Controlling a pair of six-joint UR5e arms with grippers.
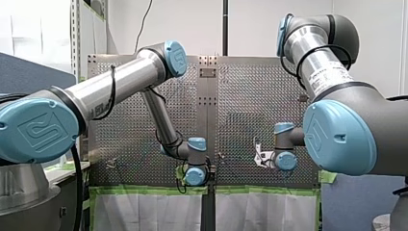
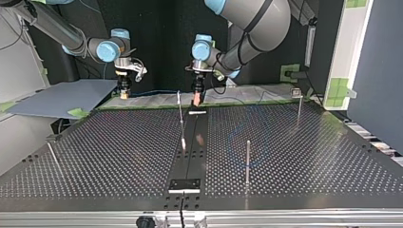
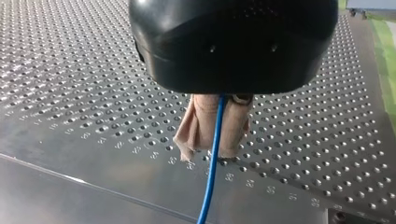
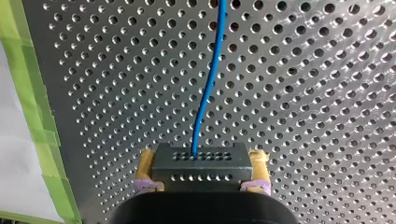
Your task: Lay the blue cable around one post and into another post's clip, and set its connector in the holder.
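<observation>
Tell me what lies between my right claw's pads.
The dark connector, clamped between the yellow pads of my right claw, with the blue cable running out of it ahead. The right wrist view shows this.

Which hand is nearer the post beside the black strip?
Left. In the top view my left hand hangs just right of the post; my right hand is much farther off to its left.

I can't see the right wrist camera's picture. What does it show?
My right claw grips a dark connector between its yellow pads. A blue cable runs from the connector away over the metal table, which is full of holes and has green tape along one edge.
</observation>
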